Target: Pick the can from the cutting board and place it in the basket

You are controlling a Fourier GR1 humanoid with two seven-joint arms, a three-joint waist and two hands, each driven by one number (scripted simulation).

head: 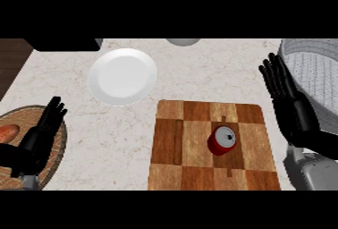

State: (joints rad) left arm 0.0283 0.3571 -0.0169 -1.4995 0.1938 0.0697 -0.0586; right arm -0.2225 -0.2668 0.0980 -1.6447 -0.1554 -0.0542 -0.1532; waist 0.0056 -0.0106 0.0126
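From the head view, you have the whole task still ahead of you. The can (221, 140) stands on the cutting board (178, 147), right of the board's middle and nearer its right edge than its left, and no robot hand touches it. The basket (315, 74) sits at the tabletop's (198, 71) far right corner, partly cut off by the view's edge, and as far as you can see it holds nothing of the task. So the pick, the carry and the placing are all left to do.

Your right robot hand (290, 105) is released, fingers straight and pointing away from you, between the board's right edge and the basket, apart from the can. Your left robot hand (38, 136) rests released too, fingers up, at the tabletop's left edge over a round woven mat (58, 147).

The can itself is short and red with a pale silver top, seen almost from above and upright as far as you can judge. A white plate (123, 76) lies beyond the board's far left corner, well apart from the can.
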